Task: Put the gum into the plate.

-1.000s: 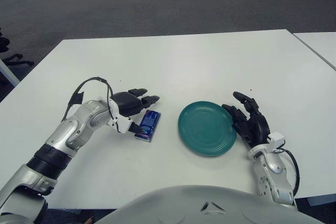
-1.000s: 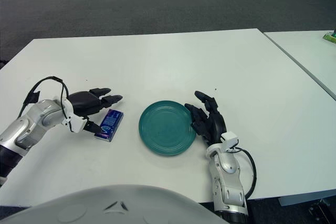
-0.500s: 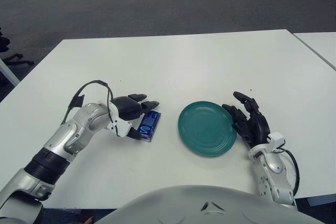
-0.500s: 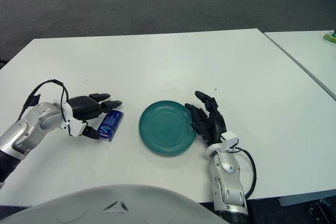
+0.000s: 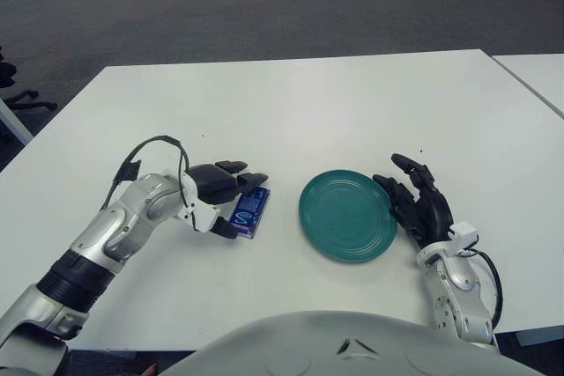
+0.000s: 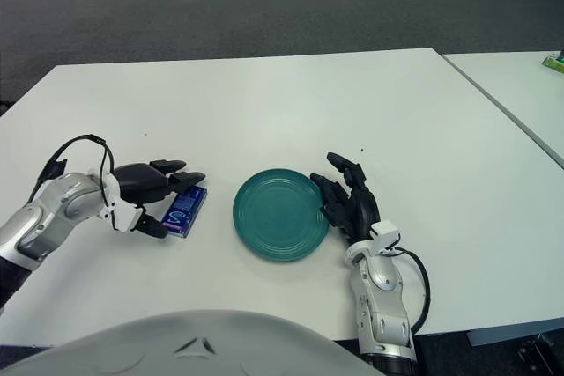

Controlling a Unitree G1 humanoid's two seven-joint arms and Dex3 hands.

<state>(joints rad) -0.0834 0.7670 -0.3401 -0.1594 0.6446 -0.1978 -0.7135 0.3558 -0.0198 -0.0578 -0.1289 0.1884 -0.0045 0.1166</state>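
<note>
On the left, the left hand (image 5: 218,196) reaches in low over the white desk (image 5: 291,103), its silver forearm and a looped black cable trailing back toward the near left edge. Its dark fingers (image 5: 240,166) are spread around the gum (image 5: 249,210): two lie along the far side of the pack with their tips over its upper end, and the thumb sits at the near left corner. The fingers bracket the pack without clearly clamping it; whether they touch it cannot be told. The gum is a small blue pack lying flat on the desk, its long side running roughly toward the robot, just left of the plate (image 5: 347,215) and apart from it, with a strip of bare desk between them.

The plate is a round teal dish with faint concentric rings, sitting flat near the middle of the desk's near half and holding nothing.

Just beside the plate's right rim is the right hand (image 5: 418,202), palm turned toward the plate, its black fingers loosely splayed and holding nothing. Its wrist and a black cable run down toward the near edge of the desk.

Beyond the desk lies grey carpet (image 5: 220,6), and a second white desk (image 5: 538,72) shows at the far right.
</note>
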